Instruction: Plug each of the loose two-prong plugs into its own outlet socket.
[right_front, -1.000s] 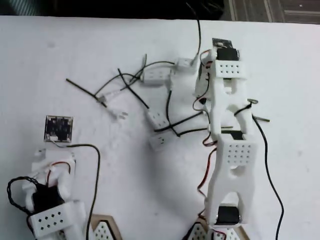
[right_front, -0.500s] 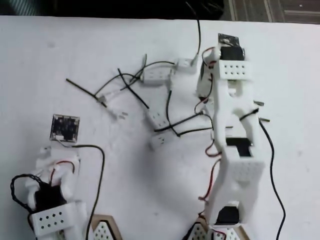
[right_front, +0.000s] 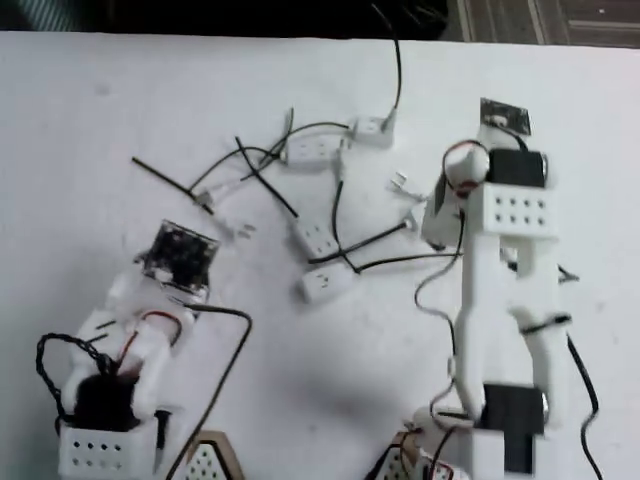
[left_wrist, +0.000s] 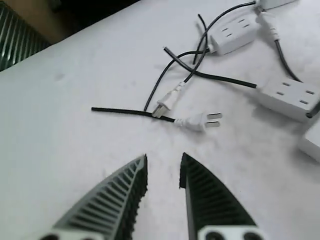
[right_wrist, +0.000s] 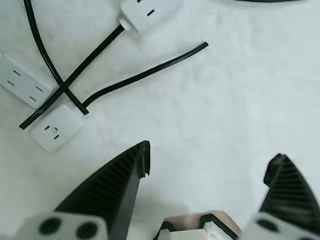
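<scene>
Your desk (right_front: 90, 90) is plain white, evenly lit. Past its far edge you see a dark strip (right_front: 250, 15). Grey striped panels (right_front: 560, 20) sit at one corner, green slats (left_wrist: 17, 42) beside a brown surface (left_wrist: 45, 10) at the other.

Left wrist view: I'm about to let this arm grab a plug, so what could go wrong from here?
1. The nearer white two-prong plug lies beside a second white plug and a thin black cord; the left hand, jaws narrowly open, might catch the wrong one or pinch the cord.
2. More black cords cross beside the white outlet block, so lifting a plug could drag it.
</scene>
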